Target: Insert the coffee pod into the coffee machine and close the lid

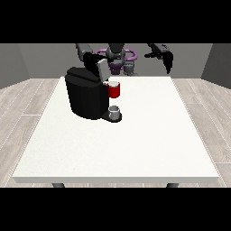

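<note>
The black coffee machine [85,95] stands on the white table [135,144], left of its middle. Its red pod holder [114,91] juts out at the front, with a small pale top that may be the coffee pod [113,83]. Below it a grey cup [115,111] sits on the drip tray. The machine's lid [97,70] stands tilted up at the top. The hand at the view's left [93,59] is right at the lid's upper end; its fingers are hard to make out. The hand at the view's right [167,60] hangs raised over the table's far edge, fingers straight, holding nothing.
The robot's torso [118,58] is behind the table's far edge. Grey wood floor surrounds the table. The table's bare white surface stretches to the right of the machine and towards the camera.
</note>
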Controlling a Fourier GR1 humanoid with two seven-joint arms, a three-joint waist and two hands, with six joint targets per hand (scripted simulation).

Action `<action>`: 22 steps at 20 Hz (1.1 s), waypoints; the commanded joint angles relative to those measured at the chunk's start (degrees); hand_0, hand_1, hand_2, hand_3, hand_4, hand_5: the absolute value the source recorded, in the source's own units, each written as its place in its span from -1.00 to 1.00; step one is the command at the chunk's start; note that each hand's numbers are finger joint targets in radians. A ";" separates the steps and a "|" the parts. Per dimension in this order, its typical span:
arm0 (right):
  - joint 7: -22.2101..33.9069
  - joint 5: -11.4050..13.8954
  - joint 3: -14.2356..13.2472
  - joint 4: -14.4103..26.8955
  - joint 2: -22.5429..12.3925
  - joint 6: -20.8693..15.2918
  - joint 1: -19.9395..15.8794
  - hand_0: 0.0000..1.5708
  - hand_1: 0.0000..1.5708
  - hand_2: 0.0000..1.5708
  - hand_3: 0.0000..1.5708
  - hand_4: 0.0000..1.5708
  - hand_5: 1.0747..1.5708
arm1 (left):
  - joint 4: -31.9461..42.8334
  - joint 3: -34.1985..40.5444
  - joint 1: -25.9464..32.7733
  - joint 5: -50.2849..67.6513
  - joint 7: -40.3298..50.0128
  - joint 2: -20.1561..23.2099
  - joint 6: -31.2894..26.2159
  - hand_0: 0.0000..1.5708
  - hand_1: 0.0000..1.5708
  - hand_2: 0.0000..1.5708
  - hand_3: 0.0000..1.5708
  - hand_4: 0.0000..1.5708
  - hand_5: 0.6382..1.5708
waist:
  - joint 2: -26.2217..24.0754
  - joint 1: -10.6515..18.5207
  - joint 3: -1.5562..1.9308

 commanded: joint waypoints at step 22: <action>-7.44 0.30 9.38 -6.60 7.46 1.79 7.37 -1.00 -1.00 -1.00 -1.00 -0.65 1.00 | 1.69 -0.53 5.03 0.00 -5.40 -0.26 0.43 -1.00 -1.00 -1.00 -1.00 -0.79 1.00 | -5.49 -2.56 -0.09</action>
